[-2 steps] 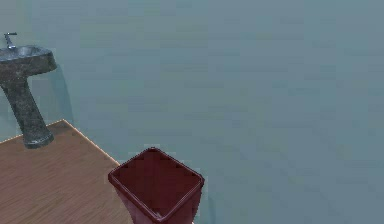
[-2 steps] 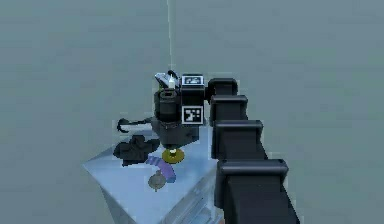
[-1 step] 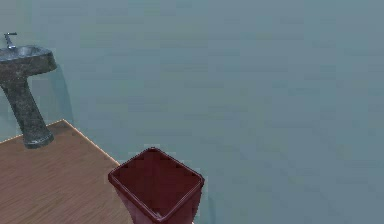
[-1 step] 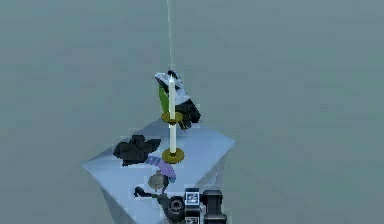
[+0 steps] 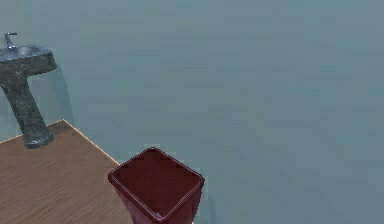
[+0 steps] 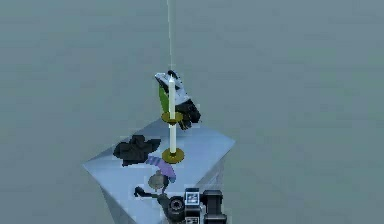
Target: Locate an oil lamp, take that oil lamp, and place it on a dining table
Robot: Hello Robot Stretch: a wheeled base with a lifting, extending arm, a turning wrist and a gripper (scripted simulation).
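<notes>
Speckled stone sink (image 5: pixel 25 70) far left; dark-red square bin (image 5: pixel 155 185) near. Gripper (image 6: pixel 152 193) at cluttered pale tabletop (image 6: pixel 212 148); whether it holds anything cannot be told.

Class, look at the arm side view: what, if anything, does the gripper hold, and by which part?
It cannot be told: the gripper shows against a small round grey thing lying on the pale table.

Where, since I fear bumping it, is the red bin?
The dark red bin stands at the forward view's bottom middle, by the blue wall, right of the pedestal sink.
</notes>
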